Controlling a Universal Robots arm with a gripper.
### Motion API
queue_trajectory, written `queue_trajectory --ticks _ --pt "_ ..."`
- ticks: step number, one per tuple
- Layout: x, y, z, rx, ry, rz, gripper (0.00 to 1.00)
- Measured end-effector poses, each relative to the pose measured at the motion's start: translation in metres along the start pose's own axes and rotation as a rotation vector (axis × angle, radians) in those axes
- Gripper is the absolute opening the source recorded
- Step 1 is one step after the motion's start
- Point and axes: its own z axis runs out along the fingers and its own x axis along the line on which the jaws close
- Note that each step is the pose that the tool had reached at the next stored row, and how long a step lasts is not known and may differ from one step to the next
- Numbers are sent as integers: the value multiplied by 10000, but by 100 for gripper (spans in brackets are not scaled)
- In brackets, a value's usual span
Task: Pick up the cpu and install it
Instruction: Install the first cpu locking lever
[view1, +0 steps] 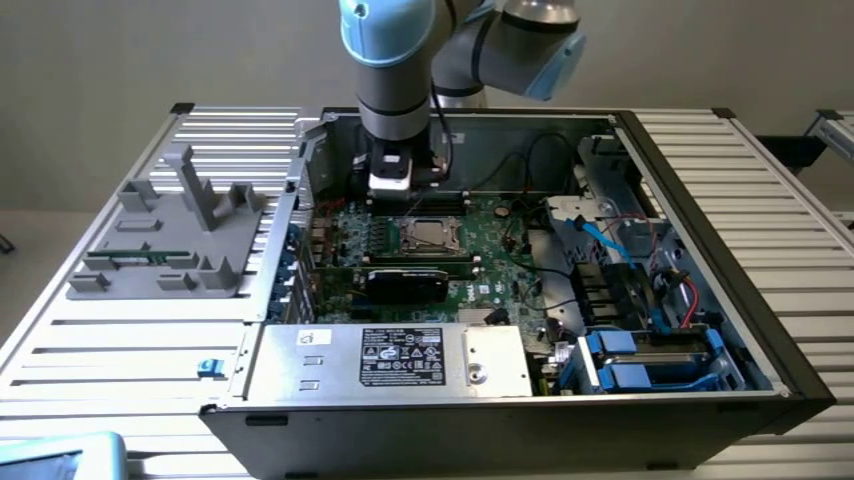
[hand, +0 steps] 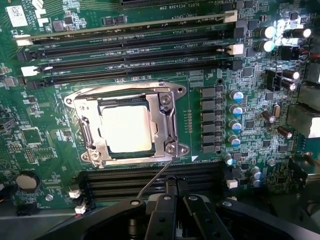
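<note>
One small square chip, the cpu (hand: 125, 129), lies flat in the socket in the middle of the green circuit board (hand: 40, 125), its pale metal top glaring in the light. A metal frame (hand: 169, 117) surrounds it, with screws at the corners. A thin wire lever (hand: 156, 179) runs from one corner of the frame toward the gripper (hand: 176, 186).

The gripper's two dark fingers are pressed together with nothing between them. They sit above the long black memory slots (hand: 125, 180) that lie just beside the socket on that side. Whether the tips touch the board cannot be told. More long slots (hand: 135, 50) run along the far side of the socket. A row of small blue-topped cylinders (hand: 235, 117) stands beside the frame, and a round coin battery (hand: 26, 181) sits near the board's edge.

In the exterior view the cpu (view1: 427, 236) shows as a bright square on the board, a little nearer the camera than the gripper (view1: 403, 192). The arm (view1: 394, 70) reaches down into the open computer case (view1: 467, 435), which rests on a slatted metal table (view1: 747, 180). A silver box with a label (view1: 387, 358) fills the near side of the case. Blue drive holders (view1: 641, 365) sit toward the exterior view's right. A grey plastic stand (view1: 180, 225) is on the table at the exterior view's left, outside the case.
</note>
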Motion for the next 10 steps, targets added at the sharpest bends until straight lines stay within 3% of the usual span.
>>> queue_trajectory --ticks 3,10 --pt "-8 16 38 55 19 42 12" --pt "-20 45 94 65 60 139 12"
